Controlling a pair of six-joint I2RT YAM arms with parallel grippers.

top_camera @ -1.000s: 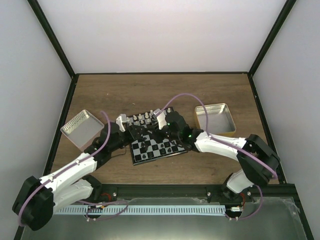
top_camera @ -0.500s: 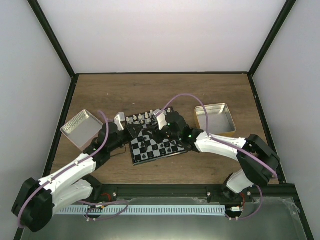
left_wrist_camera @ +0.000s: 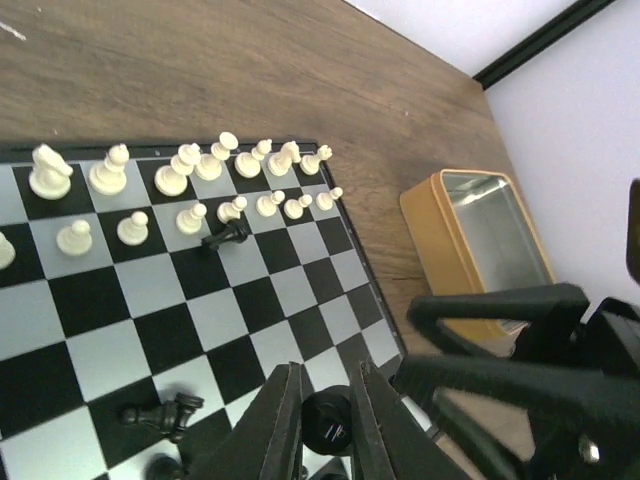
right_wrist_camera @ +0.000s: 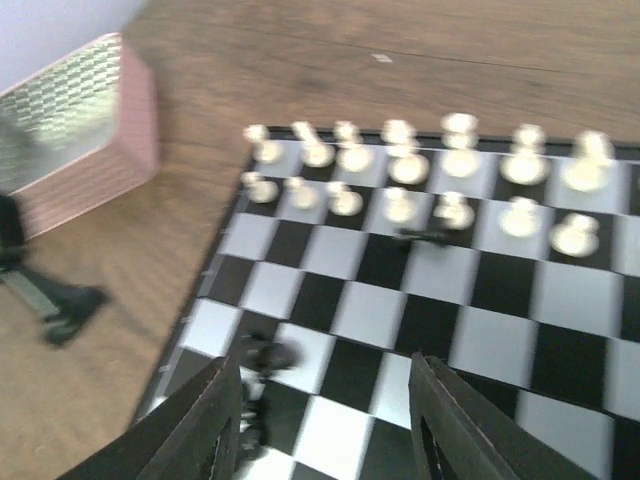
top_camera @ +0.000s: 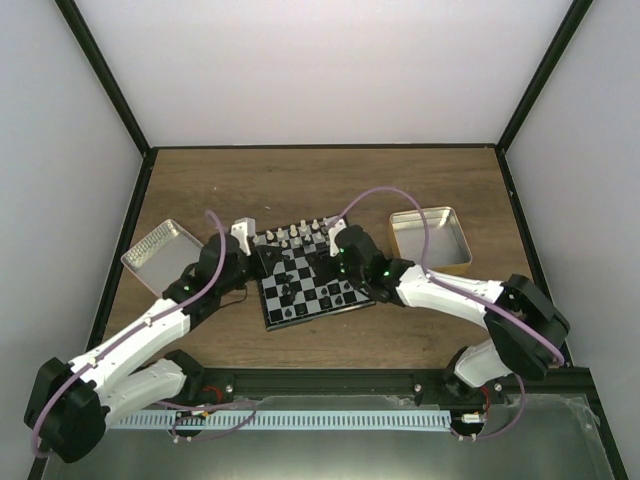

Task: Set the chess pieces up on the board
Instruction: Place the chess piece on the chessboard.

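I am seeing a silver tin [top_camera: 160, 258] sitting near the worktop's left edge, its open side facing up. Just right of it, my left claw [left_wrist_camera: 326, 382] is hovering by the far-left corner of the board [top_camera: 312, 302]. Its fingers are pinching a black piece [left_wrist_camera: 326, 430] between them, clear of the squares.

The board is lying in the middle of the worktop, turned a little askew to the near edge. White pieces [left_wrist_camera: 200, 170] are standing in two rows along the board's far edge. A lone black piece [left_wrist_camera: 226, 237] is lying on its side just in front of the second white row. More black pieces [left_wrist_camera: 163, 412] are lying toppled nearer the board's left edge, one of them touching its neighbour.

My right claw [right_wrist_camera: 323, 368] is hanging over the board's right half, close to the white rows. Its fingers are standing wide apart with nothing between them, and its own view is coming through blurred. A gold tin [top_camera: 430, 238] is sitting towards the worktop's right edge, apart from the board's far-right corner.
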